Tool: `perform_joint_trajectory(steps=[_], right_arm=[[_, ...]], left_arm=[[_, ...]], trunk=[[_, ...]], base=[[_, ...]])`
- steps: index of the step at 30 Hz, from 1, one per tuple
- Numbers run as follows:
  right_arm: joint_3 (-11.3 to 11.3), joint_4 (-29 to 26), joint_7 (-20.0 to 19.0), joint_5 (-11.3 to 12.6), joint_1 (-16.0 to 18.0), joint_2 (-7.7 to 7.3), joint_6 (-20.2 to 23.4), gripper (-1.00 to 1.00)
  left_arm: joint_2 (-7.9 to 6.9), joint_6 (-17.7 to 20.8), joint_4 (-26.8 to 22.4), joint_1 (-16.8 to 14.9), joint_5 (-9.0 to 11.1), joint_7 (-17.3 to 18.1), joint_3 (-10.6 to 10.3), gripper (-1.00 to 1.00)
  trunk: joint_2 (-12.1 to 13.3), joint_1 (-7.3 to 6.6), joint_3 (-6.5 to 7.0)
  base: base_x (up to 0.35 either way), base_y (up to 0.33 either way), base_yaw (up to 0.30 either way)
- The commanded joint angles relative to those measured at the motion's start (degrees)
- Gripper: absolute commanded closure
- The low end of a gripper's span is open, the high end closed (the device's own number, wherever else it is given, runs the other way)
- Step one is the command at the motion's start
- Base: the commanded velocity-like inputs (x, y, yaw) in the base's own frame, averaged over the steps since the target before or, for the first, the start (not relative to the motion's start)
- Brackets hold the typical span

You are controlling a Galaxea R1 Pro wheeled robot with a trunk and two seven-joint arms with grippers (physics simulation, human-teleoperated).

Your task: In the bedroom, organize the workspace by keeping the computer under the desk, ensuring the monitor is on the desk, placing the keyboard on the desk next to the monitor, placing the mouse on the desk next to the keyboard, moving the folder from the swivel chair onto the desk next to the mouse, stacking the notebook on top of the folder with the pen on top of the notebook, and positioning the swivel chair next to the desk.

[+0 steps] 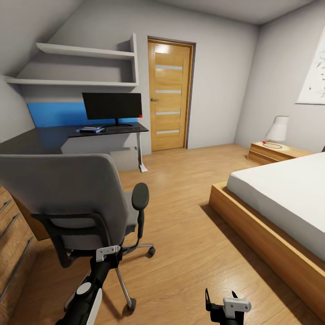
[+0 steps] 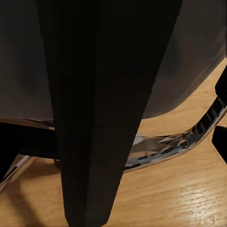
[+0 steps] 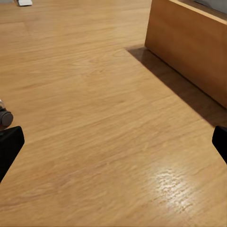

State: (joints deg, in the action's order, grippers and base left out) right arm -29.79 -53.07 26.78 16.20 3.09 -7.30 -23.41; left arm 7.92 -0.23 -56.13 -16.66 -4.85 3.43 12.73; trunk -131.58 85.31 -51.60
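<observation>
My left jaws behind chair back, grip unclear; right jaws wide, empty. Desk lies beyond chair; left arm nearer.

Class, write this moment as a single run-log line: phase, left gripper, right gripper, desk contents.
phase: at swivel chair | left gripper: at chair back, state unclear | right gripper: open, empty | desk: monitor, keyboard, folder

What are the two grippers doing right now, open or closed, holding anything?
Left gripper: at the back of the swivel chair; whether its jaws are open or shut cannot be told.
Right gripper: jaws open, holding nothing, above the wood floor.
</observation>
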Motion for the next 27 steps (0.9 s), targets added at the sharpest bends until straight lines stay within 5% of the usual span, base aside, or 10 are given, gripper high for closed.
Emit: perform_joint_trajectory(steps=[1, 15, 27], right_arm=[[-0.4, 0.0, 0.3, 0.6, 0.1, -0.09, -0.3, -1.00], [-0.4, 1.0, 0.2, 0.5, 0.1, -0.09, -0.4, -1.00], [-0.4, 1.1, 0.2, 0.5, 0.1, -0.09, -0.4, -1.00]], left_arm=[[0.08, 0.0, 0.0, 0.0, -0.5, 0.4, 0.3, -1.00], [0.08, 0.0, 0.0, 0.0, -0.5, 0.4, 0.5, -1.00], [-0.01, -0.1, -0.1, 0.0, -0.5, 0.4, 0.5, -1.00]], trunk=[[0.0, -0.01, -0.05], [0.0, -0.01, -0.05], [0.0, -0.01, -0.05]], base=[[0.000, -0.048, 0.000], [0.029, -0.037, 0.000], [0.191, 0.000, 0.000]])
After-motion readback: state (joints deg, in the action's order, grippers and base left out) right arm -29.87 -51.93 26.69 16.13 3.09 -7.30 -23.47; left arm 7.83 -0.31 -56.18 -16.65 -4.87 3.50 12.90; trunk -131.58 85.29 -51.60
